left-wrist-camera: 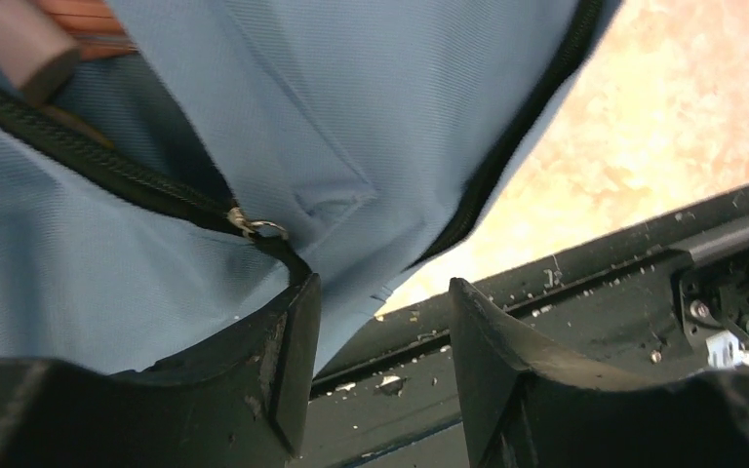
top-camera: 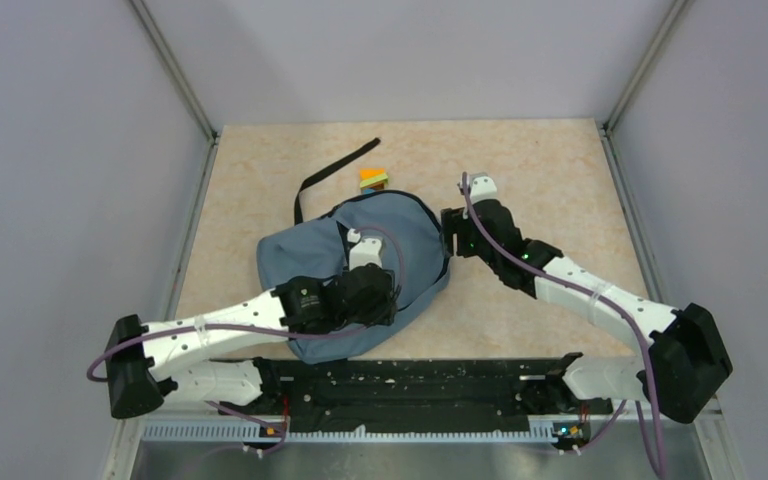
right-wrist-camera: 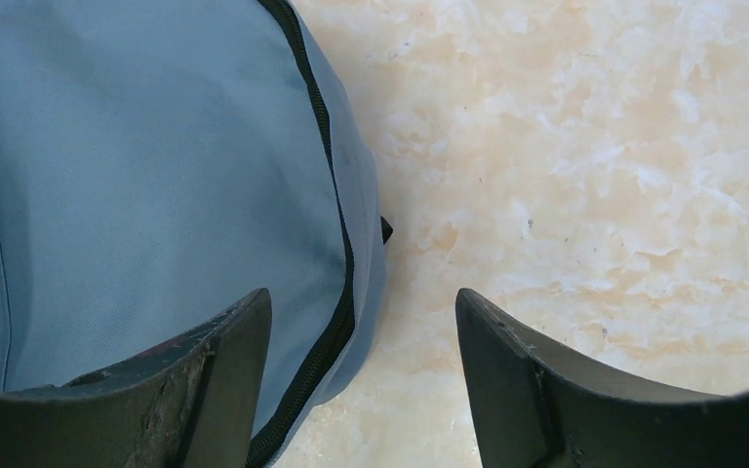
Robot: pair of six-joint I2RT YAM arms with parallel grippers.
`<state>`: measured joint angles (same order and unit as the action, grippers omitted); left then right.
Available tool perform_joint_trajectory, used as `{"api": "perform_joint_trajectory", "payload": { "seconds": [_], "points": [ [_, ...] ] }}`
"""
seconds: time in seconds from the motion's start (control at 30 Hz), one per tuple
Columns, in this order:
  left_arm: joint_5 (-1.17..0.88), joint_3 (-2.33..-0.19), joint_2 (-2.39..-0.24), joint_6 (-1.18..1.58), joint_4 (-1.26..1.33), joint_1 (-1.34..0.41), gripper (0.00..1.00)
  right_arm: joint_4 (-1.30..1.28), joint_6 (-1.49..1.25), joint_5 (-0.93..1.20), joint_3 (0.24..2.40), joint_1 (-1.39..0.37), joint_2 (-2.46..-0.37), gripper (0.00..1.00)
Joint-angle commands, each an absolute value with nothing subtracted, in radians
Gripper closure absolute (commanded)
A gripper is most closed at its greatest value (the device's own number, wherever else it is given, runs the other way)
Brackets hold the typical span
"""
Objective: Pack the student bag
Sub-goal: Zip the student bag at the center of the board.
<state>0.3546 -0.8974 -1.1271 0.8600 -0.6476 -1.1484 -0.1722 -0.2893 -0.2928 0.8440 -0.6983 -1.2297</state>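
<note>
A: Position to be entered first. The student bag (top-camera: 360, 265) is laid flat at the middle of the table (top-camera: 560, 180), with its near edge close to the black base rail (top-camera: 410, 385). How are the 2 grippers set?

B: The left gripper (left-wrist-camera: 380, 341) is recorded with jaws apart over the bag's zipper line. A corner of blue fabric hangs into the gap but is not pinched. The zipper pull (left-wrist-camera: 254, 228) is seen just beside 1 finger (left-wrist-camera: 278, 370). The right gripper (right-wrist-camera: 361, 380) is likewise spread across the bag's right edge, with 1 finger (right-wrist-camera: 205, 380) over fabric and the other over bare table. Nothing is clamped.

A: Risks to be logged?

B: 3 are judged likely.
- With no grip taken, the opening may sag shut, since the cloth is soft and unsupported.
- If the left jaws are closed here, loose fabric could be caught instead of the pull, and the zipper jammed.
- If the right finger is pressed down, the whole bag could be pushed sideways, as it is pinned by nothing.

A: Contents?

B: At the zipper gap, a pale pinkish block end (left-wrist-camera: 19, 44) and something orange-brown behind it appear to lie inside. Neither can be identified. A small stack of orange, yellow and green pieces (top-camera: 373, 179) lies outside, on the table just beyond the bag's far edge, near a black strap (top-camera: 335, 172). If those pieces belong to the load, packing is judged unfinished.
</note>
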Motion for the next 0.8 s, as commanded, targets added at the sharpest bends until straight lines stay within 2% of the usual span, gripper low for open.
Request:
{"api": "perform_joint_trajectory", "payload": {
  "seconds": [0.0, 0.4, 0.57, 0.77],
  "points": [
    [0.456, -0.894, -1.140, 0.930, -0.682, -1.152, 0.45, -0.150, -0.285, -0.307, 0.842, -0.700, -1.195, 0.32],
    [0.587, -1.021, -1.295, 0.951, -0.865, -1.152, 0.52, -0.141, -0.278, -0.285, 0.833, -0.699, -1.196, 0.32],
    [0.617, -1.034, -1.326, 0.945, -0.873, -1.152, 0.64, -0.137, -0.276, -0.279, 0.833, -0.700, -1.200, 0.32],
    [0.626, -1.042, -1.350, 0.958, -0.907, -1.154, 0.83, -0.140, -0.267, -0.274, 0.834, -0.700, -1.194, 0.32]
  ]
}}
